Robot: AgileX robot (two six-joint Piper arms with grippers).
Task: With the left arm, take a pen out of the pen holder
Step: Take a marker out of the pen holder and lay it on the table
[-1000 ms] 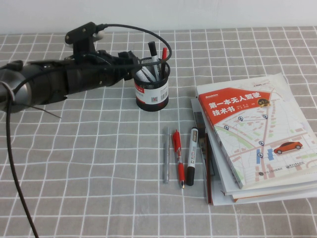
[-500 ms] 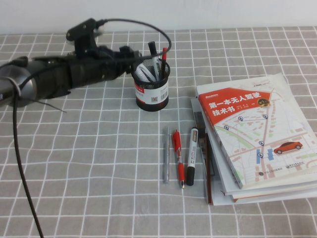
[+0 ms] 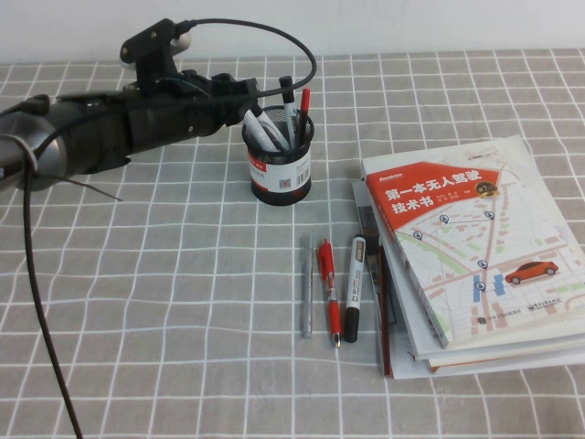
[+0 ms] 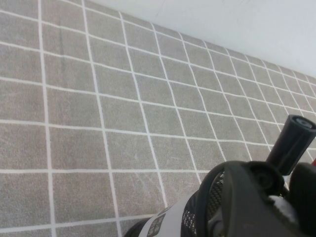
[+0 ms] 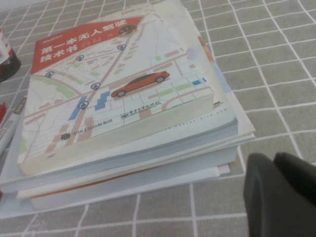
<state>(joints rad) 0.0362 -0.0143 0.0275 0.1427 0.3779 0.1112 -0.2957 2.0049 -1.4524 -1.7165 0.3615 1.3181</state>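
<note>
Left gripper (image 3: 259, 99) is reaching in level from the robot's left and sitting right at the left rim of the pen holder (image 3: 281, 174). Can't tell if it's open or clamped on anything, since the tip is getting lost against the dark mesh. Pens are standing in the holder: a black-capped pen (image 3: 286, 91) and a red-capped pen (image 3: 303, 99) are poking up at the far side, and a white-barrelled pen (image 3: 262, 130) is leaning toward the gripper. By my read nothing is out yet. Right gripper (image 5: 279, 185) is idling low just beside the corner of the book stack (image 5: 123, 98), showing only in its own wrist view. Can't tell its state either.

Risks you're facing:
- You're coming at a light-looking holder from the side, so any pull going sideways instead of up is likely tipping it or dragging it across the cloth.
- If you're catching two pens at once, or the rim along with a pen, the whole holder is probably coming up too.
- A grip high on a cap may be slipping off or popping the cap.
- Loose pens (image 3: 329, 288) are lying on the table (image 3: 183, 320) in front of the holder, well apart from the gripper, so a toppling holder is landing among them.
</note>
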